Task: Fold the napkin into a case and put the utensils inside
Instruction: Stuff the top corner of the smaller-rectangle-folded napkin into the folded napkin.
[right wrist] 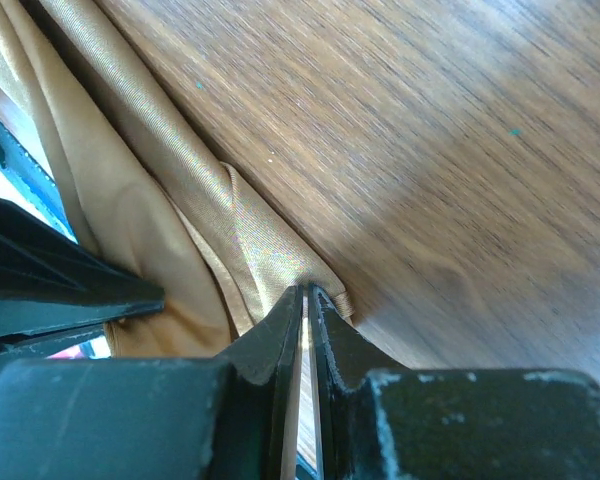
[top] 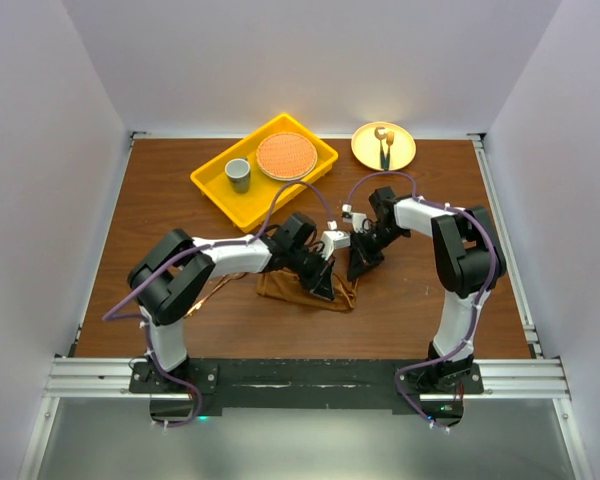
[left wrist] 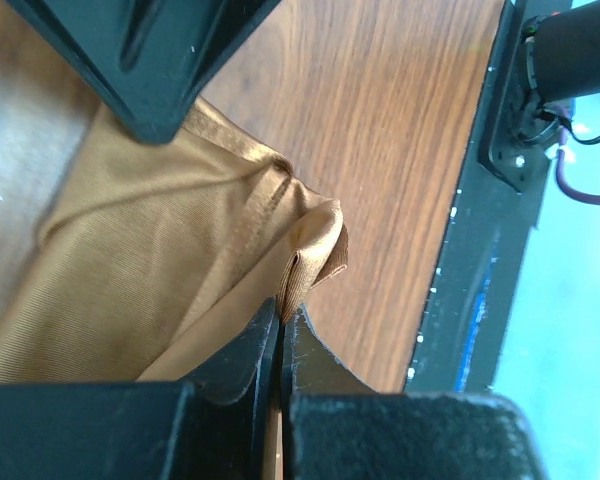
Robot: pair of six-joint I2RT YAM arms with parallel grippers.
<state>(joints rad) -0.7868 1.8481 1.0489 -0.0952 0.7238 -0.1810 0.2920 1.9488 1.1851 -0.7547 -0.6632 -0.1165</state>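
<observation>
**Napkin** (left wrist: 160,270): rust-brown and rumpled, part folded. It lies at the near middle of the table (top: 280,335), between the arms.
**Left gripper** (left wrist: 280,322): nipped tight on one corner.
**Right gripper** (right wrist: 307,300): pinching the hem at the right side.

We judge both pinches are there to lift an edge over for a fold; no case is formed yet.

**Far left:** tray (top: 212,185) with cup (top: 238,174) and orange disc (top: 285,155).
**Far right:** plate (top: 405,158) with dark-handled utensil (top: 385,148).

These stand well apart from the cloth; only the two arms crowd each other. We cannot pick out the spoon.

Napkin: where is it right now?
Top view: the napkin lies bunched mid-table, between the yellow tray and the arm bases, pinched by the left tool and the right tool.
</observation>
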